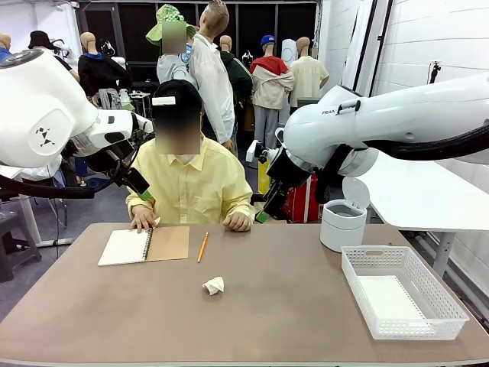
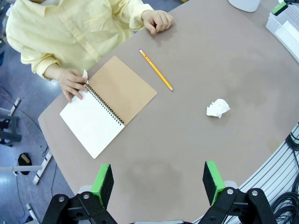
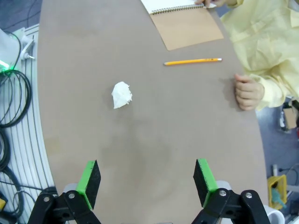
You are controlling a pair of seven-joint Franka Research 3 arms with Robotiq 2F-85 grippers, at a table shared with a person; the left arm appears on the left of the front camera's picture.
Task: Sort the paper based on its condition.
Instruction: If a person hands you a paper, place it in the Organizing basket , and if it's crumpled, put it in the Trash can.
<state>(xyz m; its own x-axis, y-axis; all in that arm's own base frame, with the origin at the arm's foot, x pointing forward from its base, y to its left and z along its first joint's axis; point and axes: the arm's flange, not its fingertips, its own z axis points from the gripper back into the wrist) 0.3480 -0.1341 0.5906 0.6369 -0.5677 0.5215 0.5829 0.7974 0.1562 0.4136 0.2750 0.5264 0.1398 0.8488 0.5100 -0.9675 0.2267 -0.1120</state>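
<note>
Crumpled paper (image 1: 214, 285) lies at bench (image 1: 267, 321) centre, 5 o'clock of the pencil (image 1: 202, 247). Flat sheet (image 1: 390, 297) in basket (image 1: 439, 325). Left gripper (image 2: 159, 183) and right gripper (image 3: 146, 177) aloft, jaws wide, empty.

Bare table (image 1: 290, 306) around crumpled paper (image 1: 214, 286)

2 glossy white arms (image 1: 397, 115), black pincers (image 2: 159, 184) with green pads (image 2: 103, 183).

1. Crumpled paper (image 1: 214, 286): white sheet wadded into a small ball, resting on the desk (image 1: 275, 321) near its centre.
2. Flat paper (image 1: 390, 297): smooth white sheet lying inside the white basket (image 1: 439, 321) by the desk's right edge.
</note>
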